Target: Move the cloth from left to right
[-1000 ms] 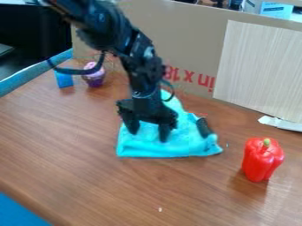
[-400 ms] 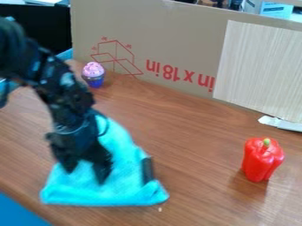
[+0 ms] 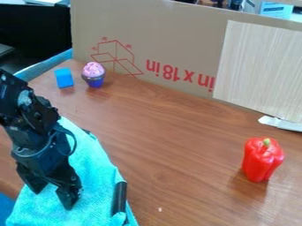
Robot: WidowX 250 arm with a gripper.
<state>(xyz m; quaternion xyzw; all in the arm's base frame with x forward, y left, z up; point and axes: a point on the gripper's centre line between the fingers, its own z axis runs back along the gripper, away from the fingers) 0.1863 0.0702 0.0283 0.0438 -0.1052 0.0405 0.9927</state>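
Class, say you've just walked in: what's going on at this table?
A robot arm has its gripper, fingers apart, down at the turquoise cloth, at the near left of the wooden table. A dark object lies along the cloth's right side. The red pepper stands off right; a blue block and toy cupcake sit far left.

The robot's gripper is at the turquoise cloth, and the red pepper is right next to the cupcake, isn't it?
Almost: the camera view shows the red pepper far from the cupcake, at the picture's right. The gripper is at the turquoise cloth.
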